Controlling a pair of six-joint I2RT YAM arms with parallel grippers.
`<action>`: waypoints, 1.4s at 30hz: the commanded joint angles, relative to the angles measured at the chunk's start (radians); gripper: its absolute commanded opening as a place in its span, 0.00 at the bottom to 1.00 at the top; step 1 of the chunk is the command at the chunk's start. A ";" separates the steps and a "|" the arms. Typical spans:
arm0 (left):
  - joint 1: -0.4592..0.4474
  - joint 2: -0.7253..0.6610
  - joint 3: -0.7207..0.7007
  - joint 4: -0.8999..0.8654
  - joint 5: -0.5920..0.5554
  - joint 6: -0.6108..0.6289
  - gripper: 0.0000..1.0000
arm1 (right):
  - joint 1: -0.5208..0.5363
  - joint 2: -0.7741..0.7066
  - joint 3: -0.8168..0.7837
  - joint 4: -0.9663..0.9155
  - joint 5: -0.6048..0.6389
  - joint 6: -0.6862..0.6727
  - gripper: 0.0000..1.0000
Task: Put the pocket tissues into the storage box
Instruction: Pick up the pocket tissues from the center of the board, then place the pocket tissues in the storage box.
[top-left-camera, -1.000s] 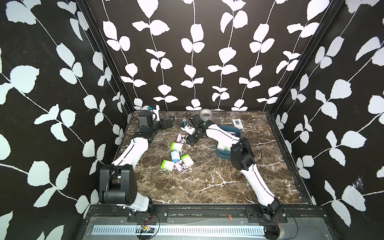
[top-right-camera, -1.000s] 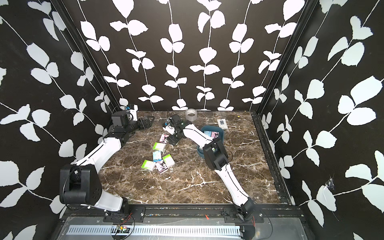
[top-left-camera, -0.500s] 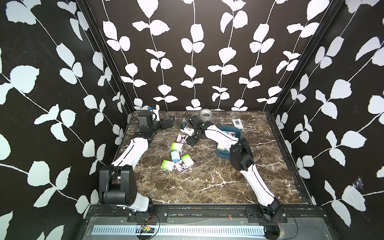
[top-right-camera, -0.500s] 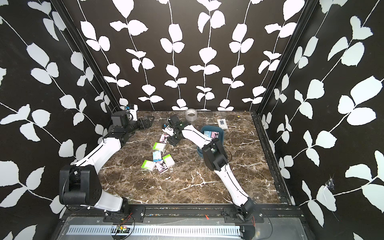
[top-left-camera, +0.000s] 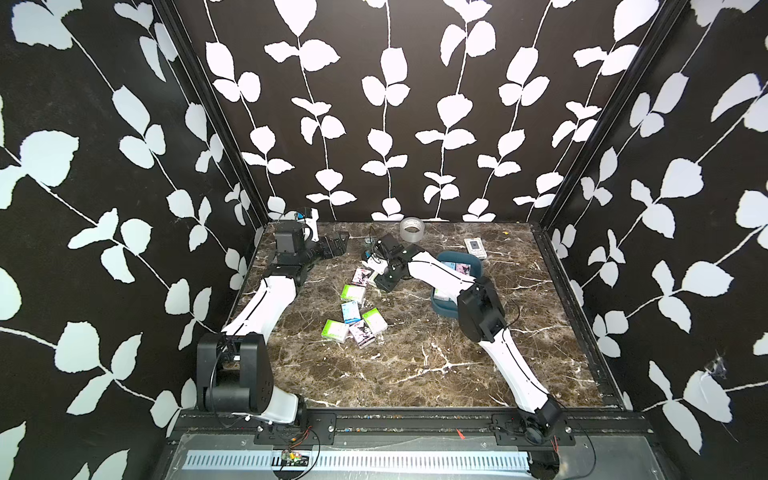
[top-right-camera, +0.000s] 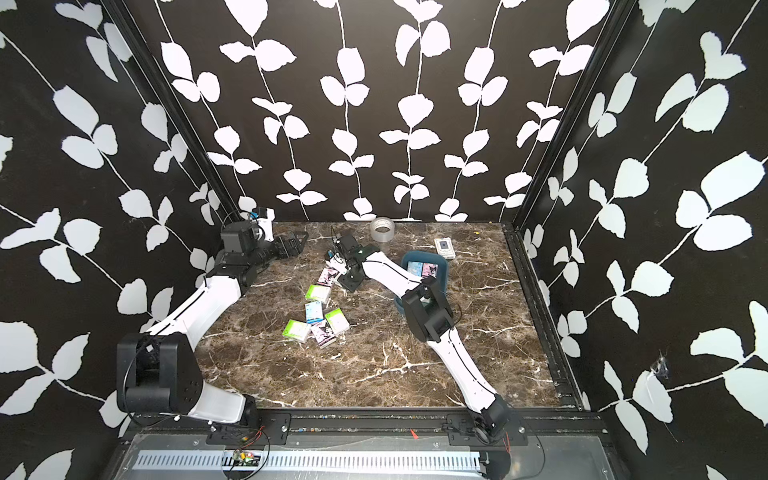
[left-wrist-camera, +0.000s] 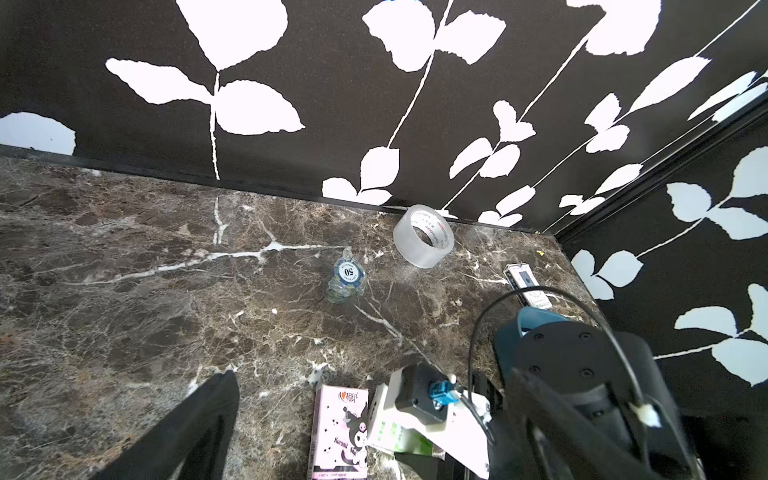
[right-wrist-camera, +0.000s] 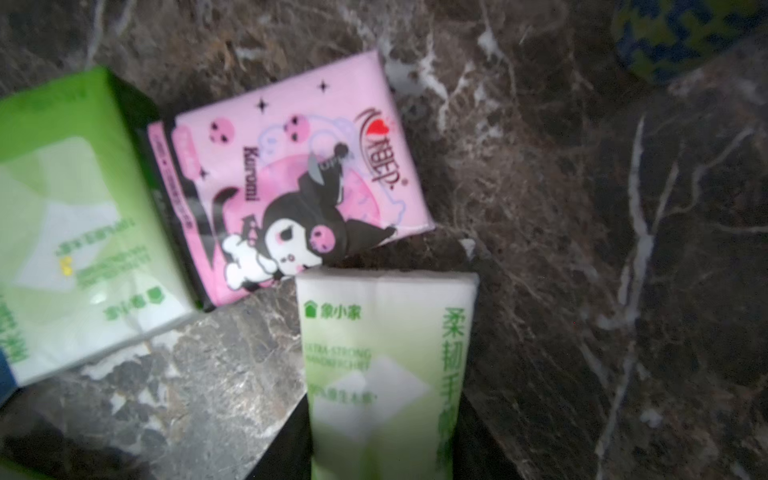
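**A:** What has changed at the right arm's fingers (top-left-camera: 385, 282)?

**B:** They have drawn in on a lime pack (right-wrist-camera: 382, 374). It now sits between them with both long sides pressed and its end sticking out past the tips. The arm itself has hardly shifted.

**A:** So it's caught?

**B:** I'd judge the pinch made, or nearly. I cannot tell whether the pack has left the worktop (top-left-camera: 415, 365). The lift and carry are still to do.

**A:** What lies around it?

**B:** Just past the fingertips is a pink cartoon pack (right-wrist-camera: 291, 178), almost touching the pinched one's end. Beside that is a second green pack (right-wrist-camera: 70, 216). Farther from the fingers, a few loose packs (top-left-camera: 350, 311) lie flat.

**A:** And the storage box (top-left-camera: 441, 309)?

**B:** It's behind the fingers, back along the forearm and partly under the elbow. At least three stored packs (top-right-camera: 415, 267) already lie in it.

**A:** The pose?

**B:** The right arm climbs from its base to a raised elbow. Its forearm slopes down and away, and the wrist tips toward the worktop. The left arm's fingers (top-left-camera: 337, 243) are spread and empty, well apart from the packs.
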 joint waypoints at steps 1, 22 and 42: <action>0.001 -0.034 -0.003 -0.003 0.000 0.011 0.99 | 0.005 -0.165 -0.081 0.081 0.022 0.055 0.45; 0.001 0.044 0.035 0.045 0.057 -0.044 0.99 | -0.327 -0.777 -0.833 0.113 0.234 0.526 0.42; 0.001 0.017 0.037 0.004 0.037 -0.003 0.99 | -0.358 -0.462 -0.530 0.056 0.132 0.709 0.44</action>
